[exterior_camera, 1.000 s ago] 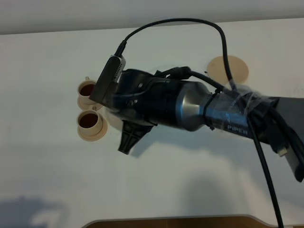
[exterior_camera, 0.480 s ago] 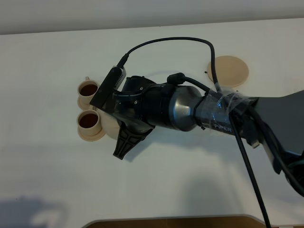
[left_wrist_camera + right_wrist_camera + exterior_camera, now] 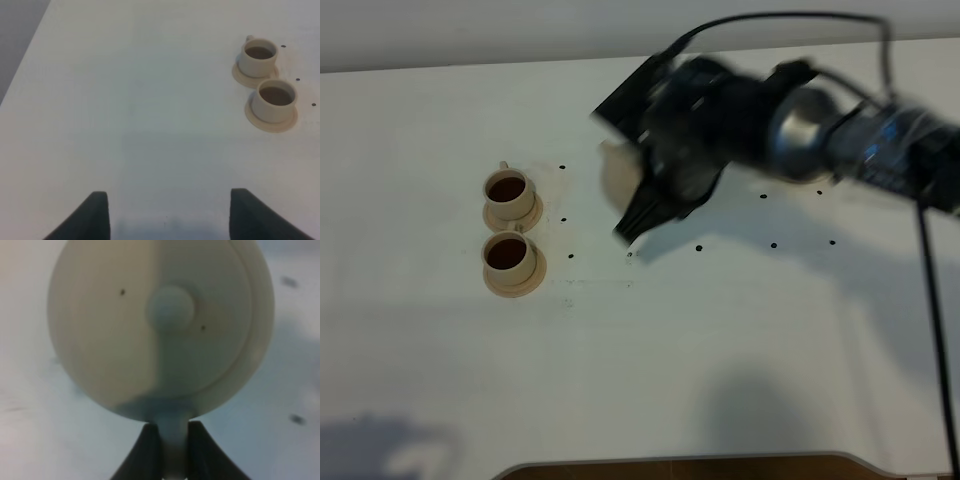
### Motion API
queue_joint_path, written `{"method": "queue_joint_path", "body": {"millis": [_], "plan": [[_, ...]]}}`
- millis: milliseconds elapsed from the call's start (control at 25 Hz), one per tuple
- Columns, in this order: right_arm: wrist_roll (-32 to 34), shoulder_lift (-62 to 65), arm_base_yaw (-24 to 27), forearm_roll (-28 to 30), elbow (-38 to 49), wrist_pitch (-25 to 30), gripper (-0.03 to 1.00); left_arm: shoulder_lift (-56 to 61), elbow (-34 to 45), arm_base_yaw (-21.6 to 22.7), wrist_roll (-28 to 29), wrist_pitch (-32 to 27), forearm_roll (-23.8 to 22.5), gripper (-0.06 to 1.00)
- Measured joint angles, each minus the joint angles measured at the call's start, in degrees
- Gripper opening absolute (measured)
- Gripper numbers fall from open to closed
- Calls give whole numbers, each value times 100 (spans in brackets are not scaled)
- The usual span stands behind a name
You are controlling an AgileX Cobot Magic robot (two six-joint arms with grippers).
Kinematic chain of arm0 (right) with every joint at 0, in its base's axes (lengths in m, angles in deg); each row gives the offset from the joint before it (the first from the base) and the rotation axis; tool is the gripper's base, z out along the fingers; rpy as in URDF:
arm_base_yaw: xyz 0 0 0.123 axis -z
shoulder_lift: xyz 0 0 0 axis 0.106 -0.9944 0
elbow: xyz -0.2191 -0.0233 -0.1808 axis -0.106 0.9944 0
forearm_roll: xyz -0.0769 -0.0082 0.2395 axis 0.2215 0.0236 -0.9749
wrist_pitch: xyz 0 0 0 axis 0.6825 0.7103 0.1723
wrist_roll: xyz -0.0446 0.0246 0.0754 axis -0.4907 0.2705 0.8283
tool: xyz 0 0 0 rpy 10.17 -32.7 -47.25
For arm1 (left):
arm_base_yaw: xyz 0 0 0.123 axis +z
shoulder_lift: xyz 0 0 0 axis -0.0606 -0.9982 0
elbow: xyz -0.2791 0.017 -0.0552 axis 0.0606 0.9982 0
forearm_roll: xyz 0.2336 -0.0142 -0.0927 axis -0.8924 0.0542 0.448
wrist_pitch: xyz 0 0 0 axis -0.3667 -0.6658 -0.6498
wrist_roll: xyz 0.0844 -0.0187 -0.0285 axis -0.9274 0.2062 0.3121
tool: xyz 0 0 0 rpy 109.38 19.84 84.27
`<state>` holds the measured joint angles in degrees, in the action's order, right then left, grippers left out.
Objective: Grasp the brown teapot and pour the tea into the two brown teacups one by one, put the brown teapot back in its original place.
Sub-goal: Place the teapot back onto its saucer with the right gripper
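The right gripper has its jaws pinched on the loop handle of the brown teapot, which hangs in the air above the white table, lid knob toward the wrist camera. Both teacups sit on their saucers well off to one side, each dark with tea, so the pouring looks done and what remains is setting the teapot down on its original place. That disc cannot be made out in the overhead view — the blurred arm probably covers it — so the placement has to be judged without a clear sight of the target. The grip is the weak point: two thin jaws on a narrow handle, with the round body hanging out beyond them, so a quick swing could let the teapot twist or slip, or shake the lid loose. Coming down off-centre would leave it tipped on the disc's edge. The left gripper rests spread and empty, far from the cups.
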<state>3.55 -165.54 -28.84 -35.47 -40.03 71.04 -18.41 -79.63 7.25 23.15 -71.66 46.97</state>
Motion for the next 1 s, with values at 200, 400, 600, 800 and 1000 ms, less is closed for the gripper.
{"method": "queue_joint_path", "body": {"millis": [200,400,600,800,1000], "plan": [[-2,59,929,-139,0,67,12,0,0,0,0,0,0,55],[-74,59,1725,-284,0,58,12,0,0,0,0,0,0,55],[-180,59,2173,-508,0,-60,12,0,0,0,0,0,0,55],[-217,-42,2346,-551,0,-62,12,0,0,0,0,0,0,55],[-245,-240,2379,-590,0,-92,12,0,0,0,0,0,0,55]]}}
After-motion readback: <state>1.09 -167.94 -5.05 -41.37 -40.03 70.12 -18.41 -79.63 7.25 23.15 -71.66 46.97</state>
